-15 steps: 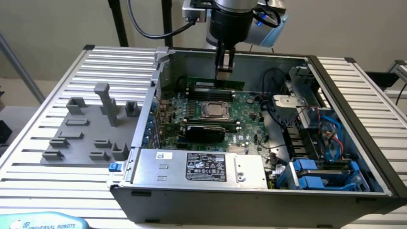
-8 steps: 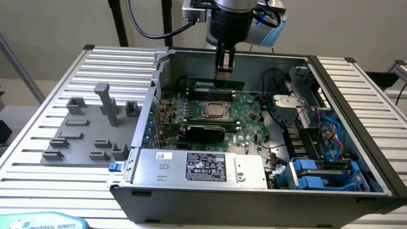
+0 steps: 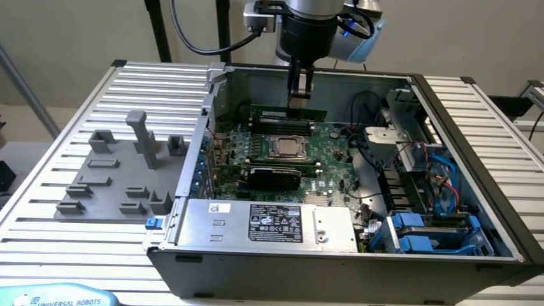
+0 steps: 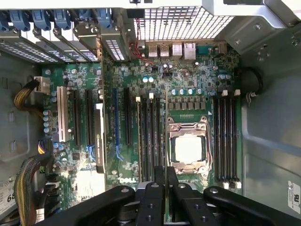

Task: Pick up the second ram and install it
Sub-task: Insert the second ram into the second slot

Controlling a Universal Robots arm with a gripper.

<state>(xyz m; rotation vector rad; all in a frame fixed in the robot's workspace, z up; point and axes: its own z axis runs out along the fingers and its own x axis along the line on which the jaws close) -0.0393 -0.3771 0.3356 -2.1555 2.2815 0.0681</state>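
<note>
**Operator:** Where is the second ram (image 3: pixel 270 113)?

**Manual:** You see it upright, long edge down, at the memory slots (image 4: pixel 150 136) just beside the CPU socket (image 3: pixel 289 148). This orientation aligns its edge with a slot.

**Operator:** And the claw (image 3: pixel 297 100)?

**Manual:** Nearly closed, pinching the stick's top edge.

Arm (image 3: pixel 310 25) cropped above the gripper (image 3: pixel 297 102), middle of the clamped second ram (image 3: pixel 270 113) hidden behind its tip, slot under it masked by the stick, power-supply label (image 3: pixel 276 224) far from the gripper, print too small to read
</note>
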